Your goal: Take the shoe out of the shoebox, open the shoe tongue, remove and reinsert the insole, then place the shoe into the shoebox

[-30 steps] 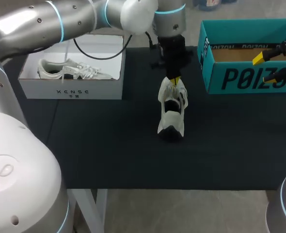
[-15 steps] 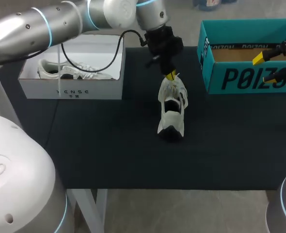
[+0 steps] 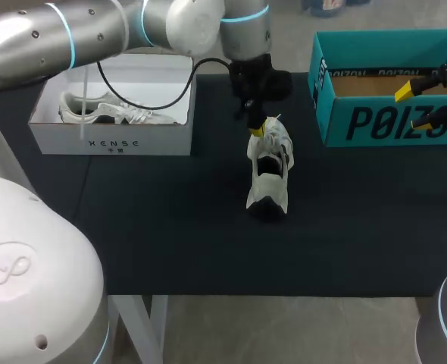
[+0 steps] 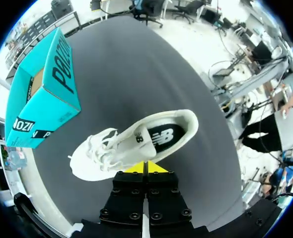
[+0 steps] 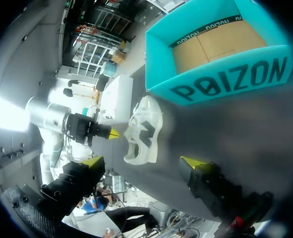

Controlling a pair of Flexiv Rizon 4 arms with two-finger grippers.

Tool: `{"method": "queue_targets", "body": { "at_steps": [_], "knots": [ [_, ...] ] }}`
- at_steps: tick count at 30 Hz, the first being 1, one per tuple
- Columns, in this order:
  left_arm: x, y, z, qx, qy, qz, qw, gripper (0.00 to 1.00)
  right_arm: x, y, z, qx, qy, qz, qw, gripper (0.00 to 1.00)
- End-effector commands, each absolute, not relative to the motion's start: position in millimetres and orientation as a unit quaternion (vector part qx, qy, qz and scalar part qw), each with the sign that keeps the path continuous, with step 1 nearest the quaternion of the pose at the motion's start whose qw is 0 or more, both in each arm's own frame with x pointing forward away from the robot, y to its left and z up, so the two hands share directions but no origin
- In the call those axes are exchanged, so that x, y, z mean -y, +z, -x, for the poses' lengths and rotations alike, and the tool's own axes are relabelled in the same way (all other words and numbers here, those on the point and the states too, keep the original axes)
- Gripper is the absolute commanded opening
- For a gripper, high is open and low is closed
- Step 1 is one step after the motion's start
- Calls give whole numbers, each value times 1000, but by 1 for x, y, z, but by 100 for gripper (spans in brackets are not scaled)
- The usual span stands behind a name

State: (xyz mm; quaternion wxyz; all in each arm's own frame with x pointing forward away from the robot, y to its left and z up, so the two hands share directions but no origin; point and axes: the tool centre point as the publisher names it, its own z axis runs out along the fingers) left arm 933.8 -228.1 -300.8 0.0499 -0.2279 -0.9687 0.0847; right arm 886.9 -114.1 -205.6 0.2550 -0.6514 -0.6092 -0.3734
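The shoe (image 3: pixel 269 171) is sitting upright on the mat (image 3: pixel 170 227) while the left gripper (image 3: pixel 255 127), fingers pressed together (apparently on nothing), is hovering just beside it, and the right gripper (image 3: pixel 417 106) is hanging wide open by the teal box (image 3: pixel 375 121).

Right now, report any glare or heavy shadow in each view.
Head view: bright highlights shine on the left arm, along its silver shell, while the white shoe stands out evenly lit on the black table cover. Left wrist view: the shoe is evenly lit, with no glare. Right wrist view: a white glare washes out part of the left arm.
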Motion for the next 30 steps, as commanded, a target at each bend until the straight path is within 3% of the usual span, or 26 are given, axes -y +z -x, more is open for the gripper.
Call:
{"method": "queue_targets", "body": {
  "at_steps": [1, 7, 10, 16, 21, 23, 24, 26, 30],
  "knots": [
    [229, -293, -923, 975, 26, 220, 20, 0, 114, -206, -887, 609, -372, 652, 255, 100],
    [229, -293, -923, 975, 26, 220, 20, 0, 114, -206, -887, 609, -372, 652, 255, 100],
    [236, -297, -921, 989, 98, 112, 26, 0, 114, -206, -887, 609, -372, 652, 255, 100],
    [248, -301, -902, 990, 60, -108, 69, 0, 114, -206, -887, 609, -372, 652, 255, 100],
    [245, -290, -886, 986, 102, -111, 78, 0, 114, -206, -887, 609, -372, 652, 255, 100],
    [247, -287, -878, 986, 98, -100, 95, 49, 114, -206, -887, 609, -372, 652, 255, 100],
    [249, -286, -874, 988, 82, -91, 96, 66, 114, -206, -887, 609, -372, 652, 255, 100],
    [250, -286, -866, 987, 84, -87, 107, 72, 114, -206, -887, 609, -372, 652, 255, 100],
    [254, -290, -850, 991, 67, -70, 90, 73, 114, -206, -887, 609, -372, 652, 255, 100]
  ]
}}
